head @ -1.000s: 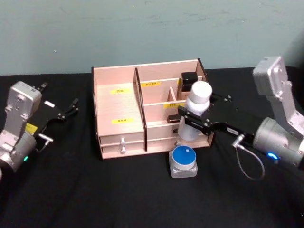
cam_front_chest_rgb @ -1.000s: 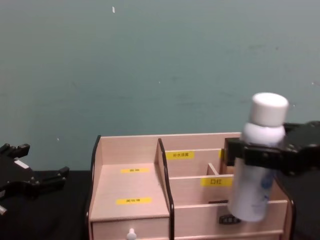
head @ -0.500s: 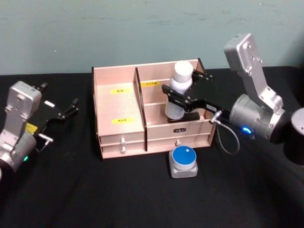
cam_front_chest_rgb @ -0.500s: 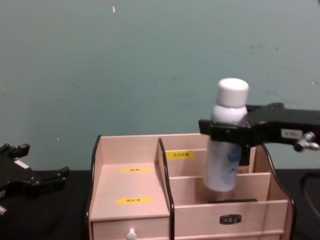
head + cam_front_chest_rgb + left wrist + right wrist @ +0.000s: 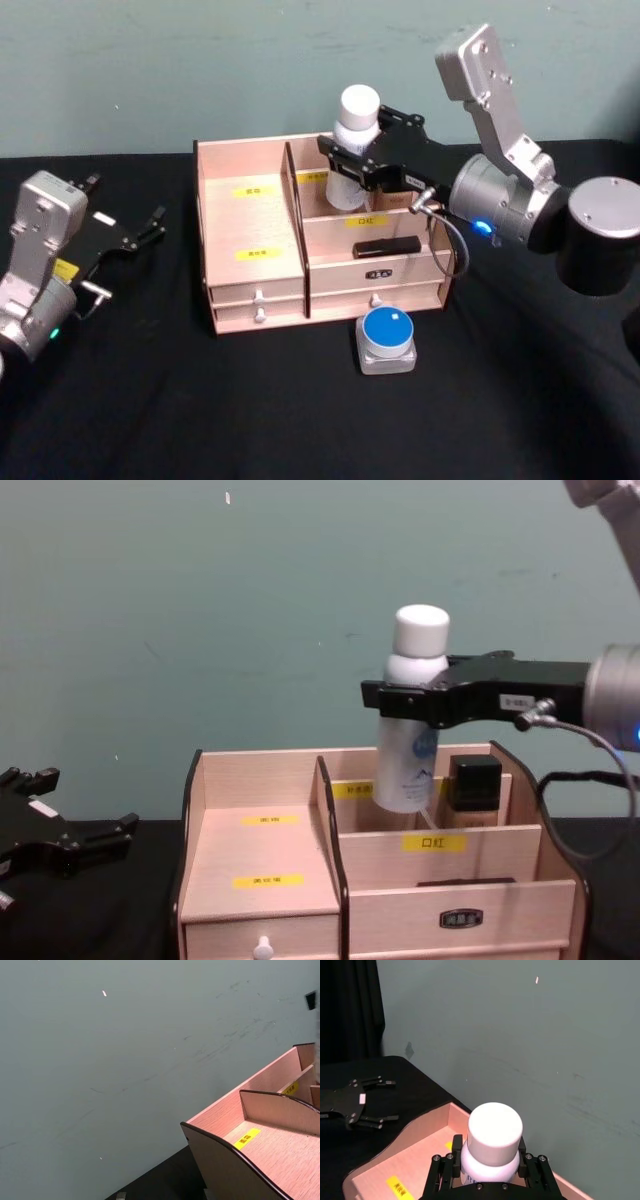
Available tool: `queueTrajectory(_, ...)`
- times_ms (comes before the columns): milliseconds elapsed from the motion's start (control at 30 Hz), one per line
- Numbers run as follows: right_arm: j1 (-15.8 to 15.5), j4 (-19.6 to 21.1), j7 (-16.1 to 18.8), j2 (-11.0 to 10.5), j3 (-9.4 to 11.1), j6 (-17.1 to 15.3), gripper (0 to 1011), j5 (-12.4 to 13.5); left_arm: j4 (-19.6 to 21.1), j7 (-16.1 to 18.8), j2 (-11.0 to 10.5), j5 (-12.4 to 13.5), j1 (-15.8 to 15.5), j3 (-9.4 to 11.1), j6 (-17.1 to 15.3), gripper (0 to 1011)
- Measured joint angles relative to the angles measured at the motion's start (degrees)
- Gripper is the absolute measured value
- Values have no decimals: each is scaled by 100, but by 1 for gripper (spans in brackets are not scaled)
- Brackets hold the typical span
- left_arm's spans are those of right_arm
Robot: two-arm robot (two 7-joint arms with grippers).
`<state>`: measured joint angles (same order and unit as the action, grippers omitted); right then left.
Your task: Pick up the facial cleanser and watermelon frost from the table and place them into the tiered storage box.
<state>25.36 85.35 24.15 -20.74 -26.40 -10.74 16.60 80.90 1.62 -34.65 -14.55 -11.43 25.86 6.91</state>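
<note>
The right gripper (image 5: 489,1172) has its fingers clamped round the neck of the facial cleanser bottle (image 5: 407,760), which hangs slightly tilted over the back tier of the tiered storage box (image 5: 250,225), toward the box's 1 o'clock corner. Its base sits about level with the partition tops.

The trouble I'd expect is that tilt. The bottom edge could snag a thin divider on the way down, or knock the black square-capped container (image 5: 473,780) standing just beside it at 3 o'clock. The bottle is a smooth, glossy white cylinder with a wide round cap, so it might slide in the grip. Being tall, it may topple once let go.

The box is pale matte wood with dark edges and yellow labels. At its 6 o'clock, just beside the drawers on the black cloth surface (image 5: 250,400), sits a squat blue-lidded jar (image 5: 387,338), likely the watermelon frost.

The left gripper (image 5: 125,205) rests at 9 o'clock, well apart, fingers spread.
</note>
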Motion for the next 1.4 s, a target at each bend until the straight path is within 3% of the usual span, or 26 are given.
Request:
queueTrajectory(433,380,-697,72,286,-112,77,613,-98,0,0,0,0,0,0,0,1001)
queueTrajectory(1400,441,-1380,224,456,-207,164,613,-107,0,0,0,0,0,0,0,1001)
